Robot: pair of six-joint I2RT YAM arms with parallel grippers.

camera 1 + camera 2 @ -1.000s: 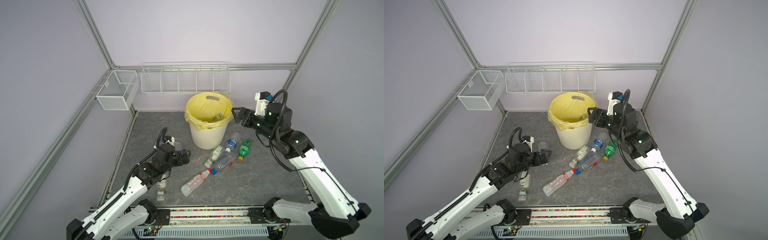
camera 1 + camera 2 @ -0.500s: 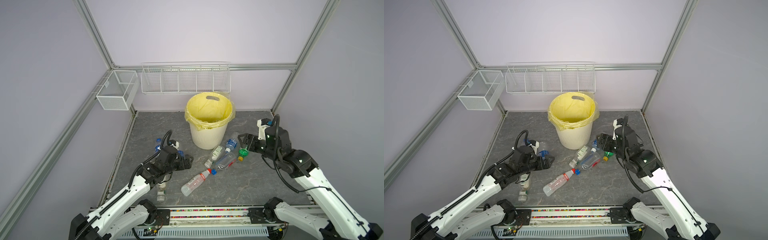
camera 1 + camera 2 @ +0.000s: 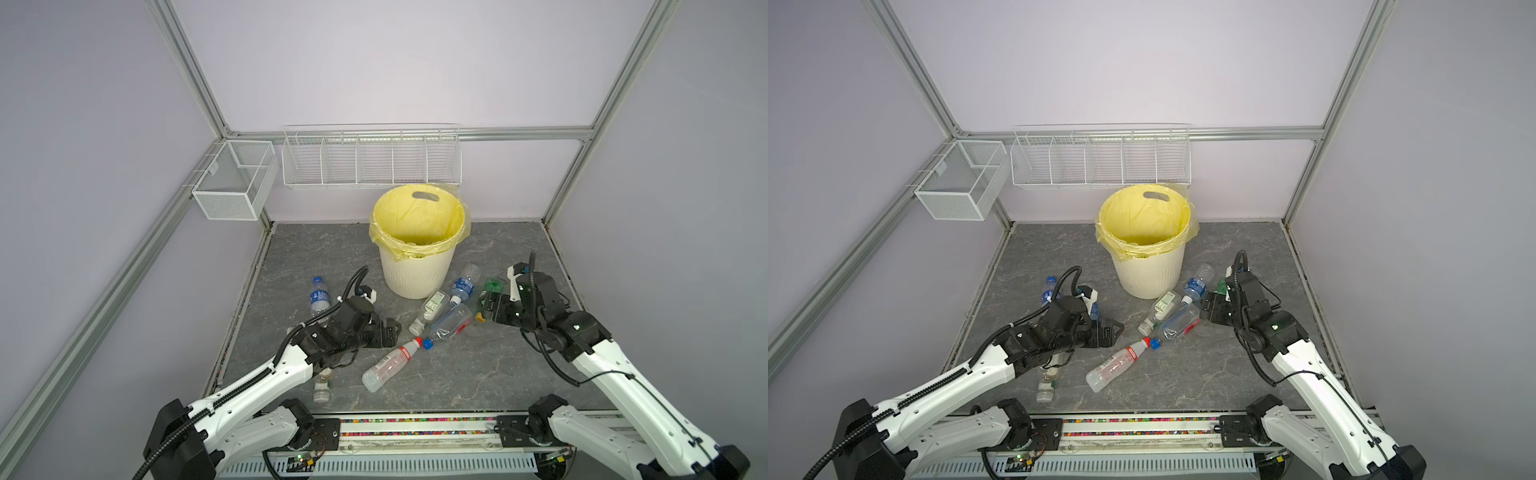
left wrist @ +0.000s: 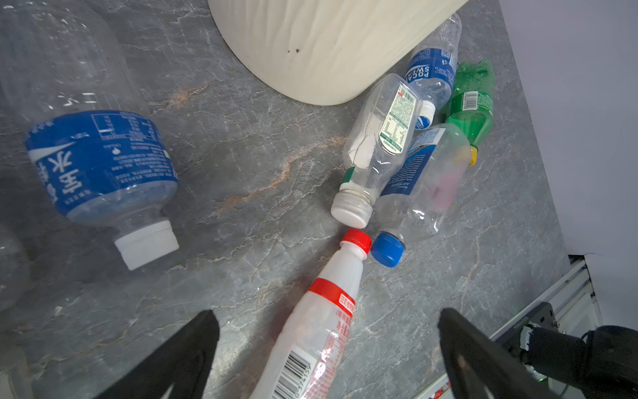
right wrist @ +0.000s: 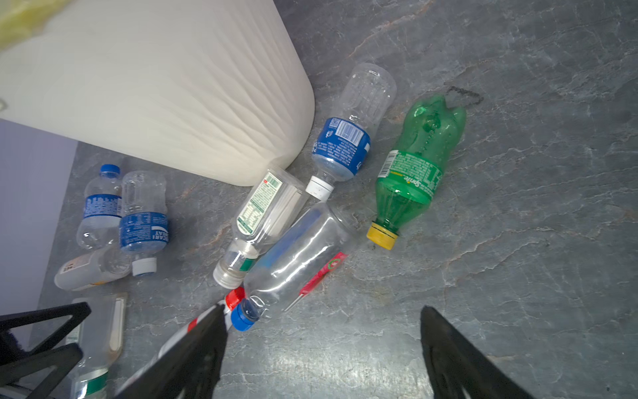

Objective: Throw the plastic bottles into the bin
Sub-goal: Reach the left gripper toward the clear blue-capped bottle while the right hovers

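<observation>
Both empty, jaws wide: left pincer at red-cap bottle, right pincer near green bottle. Prob light, slick, crushable; grab mid-body w/ gentle squeeze.

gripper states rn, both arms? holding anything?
Left gripper: open, holding nothing.
Right gripper: open, holding nothing.

White shells, black joints, black corrugated cables; left hand black, wedge-fingered.

Both top views: green btl mostly behind right claw, clear btl partly under left arm.
</observation>
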